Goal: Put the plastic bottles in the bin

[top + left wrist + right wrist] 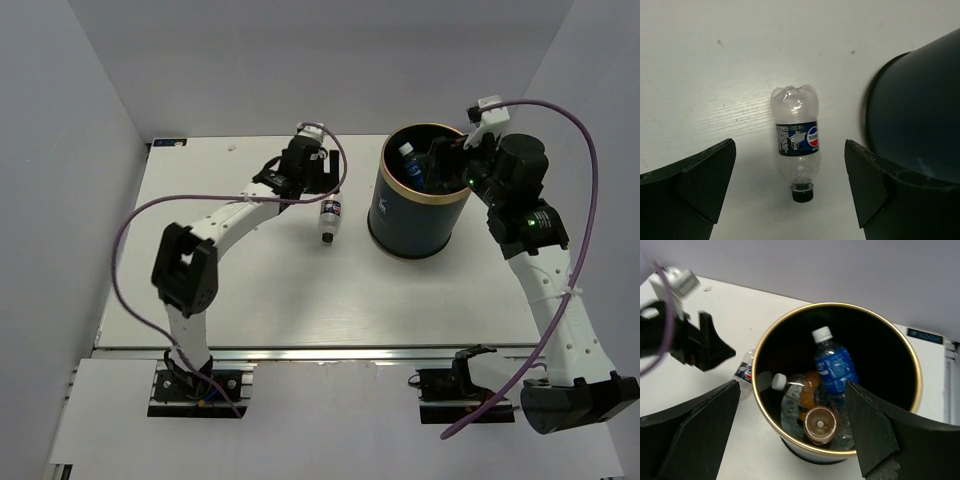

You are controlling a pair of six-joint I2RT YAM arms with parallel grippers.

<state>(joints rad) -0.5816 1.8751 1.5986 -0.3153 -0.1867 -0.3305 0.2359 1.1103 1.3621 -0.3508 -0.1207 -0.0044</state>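
surface: white table (250, 300), both arms bolted at its near edge, pale walls (300, 60) all round.
left gripper (790, 150): jaws spread wide, nothing in them. Hangs over the last bottle, one finger to each side in the wrist view. No contact visible.
loose bottle (797, 137): lying on its side on the table, left of the bin, near it but apart.
bin (420, 215): dark navy cylinder, gold rim, upright on the right half of the table.
right gripper (792, 385): jaws spread, empty, above the bin mouth.
in bin: blue-label bottle (836, 367) with white cap, leaning on the inner wall; second clear bottle (792, 405) with white cap, lying low; orange bottle (819, 425), stubby, seen end-on.
progress: three of four are in, by my count. One is left on the table.
left to do: close on the loose bottle, carry it over the rim, let go.
look of loose bottle: small, clear, dark label round the middle, black cap, ridged base. Looks empty, so probably light. Round body will likely roll if a finger nudges it; the labelled middle is the safest spot to pinch.
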